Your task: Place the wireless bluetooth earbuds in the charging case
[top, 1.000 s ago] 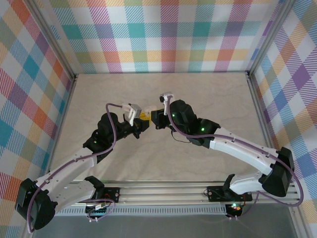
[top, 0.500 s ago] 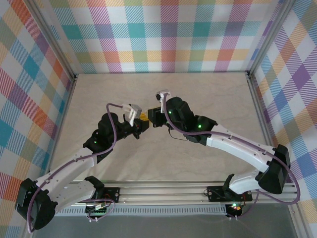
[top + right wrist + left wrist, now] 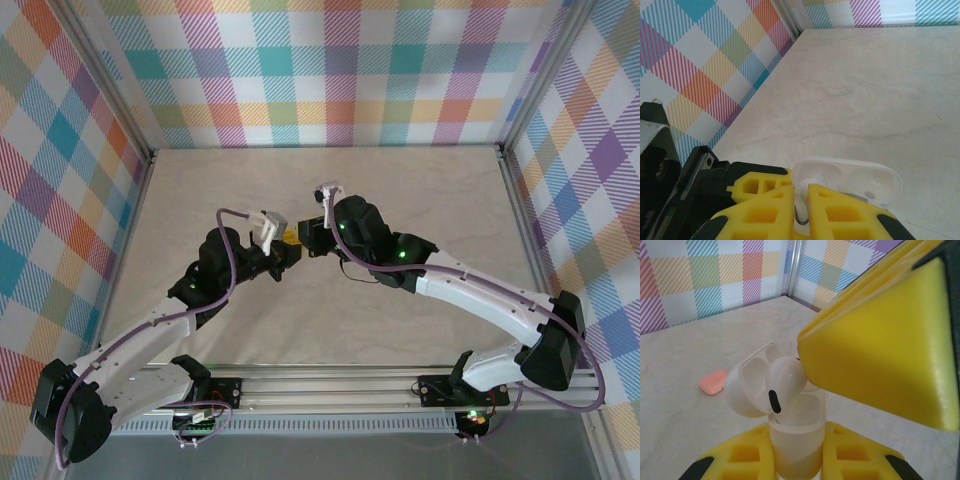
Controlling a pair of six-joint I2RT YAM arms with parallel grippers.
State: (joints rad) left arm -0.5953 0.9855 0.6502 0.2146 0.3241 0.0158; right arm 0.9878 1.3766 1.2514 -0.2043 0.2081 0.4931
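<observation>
i see the white earbud (image 3: 785, 382) sitting at the mouth of the white case (image 3: 796, 437), its rounded head above the rim and leaning toward the open lid (image 3: 747, 385). the right gripper (image 3: 801, 202) has it: in the right wrist view its two yellow fingers (image 3: 840, 212) stand almost together with only a thin slot between them, and the earbud's white body is pinched in that slot. the open case lies just beyond those fingertips, two hollows facing up. the left gripper (image 3: 797, 465) is clamped on the case's lower half, a yellow finger (image 3: 740, 457) on each side, holding it upright. from above, both grippers meet tip to tip over the middle of the table (image 3: 420, 180). a small salmon-pink piece (image 3: 714, 382) lies on the table, well apart from the case.
</observation>
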